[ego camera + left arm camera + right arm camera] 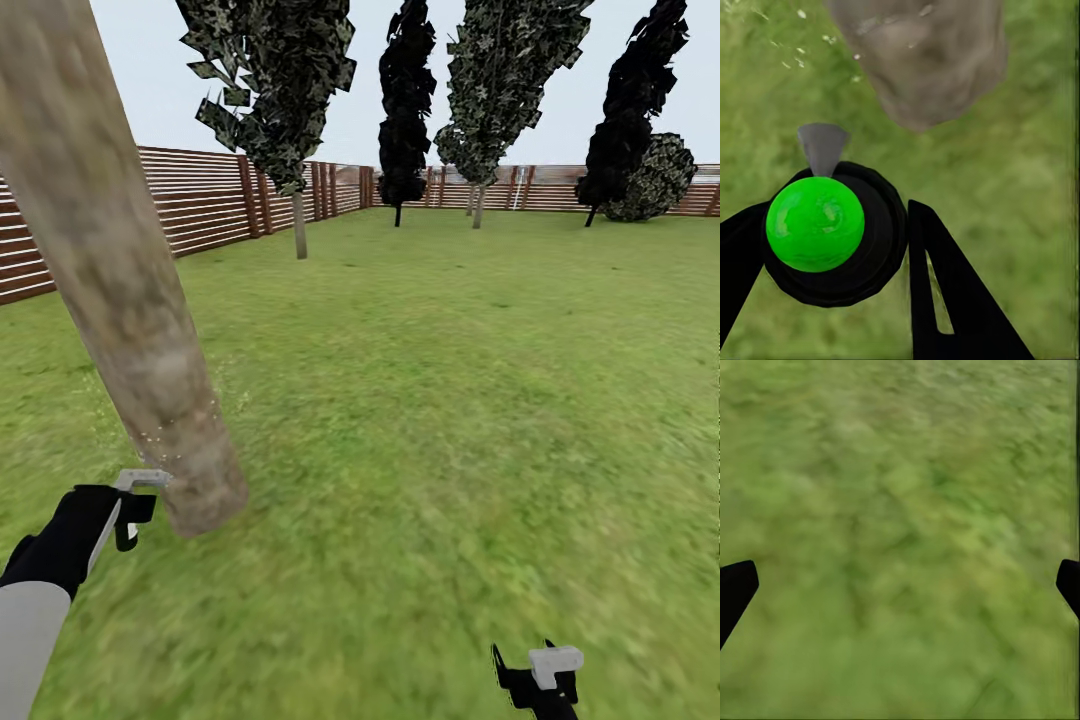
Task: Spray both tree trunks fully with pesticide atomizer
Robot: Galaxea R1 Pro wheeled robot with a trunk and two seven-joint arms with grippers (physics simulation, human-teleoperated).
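The left gripper [832, 247] is clamped around the green-domed, black-bodied pesticide atomizer [815, 223], grey nozzle aimed at the thick mottled beige-grey tree trunk [130, 300] just ahead. Pale droplets fleck its base, so spraying seems underway; the second tree likely remains. The left arm reaches forward and low. The right gripper [900, 585] hangs wide apart, empty, over grass [450, 400].

A fenced garden, rendered in simulation.
Green lawn [450, 400] is stretching out to a brown slatted wooden fence [200, 200] that is ringing the plot; leafy trees [290, 90] and dark narrow conifers [405, 100] are standing along it under pale open sky, and a thick mottled tree trunk [120, 280] is rising close by.
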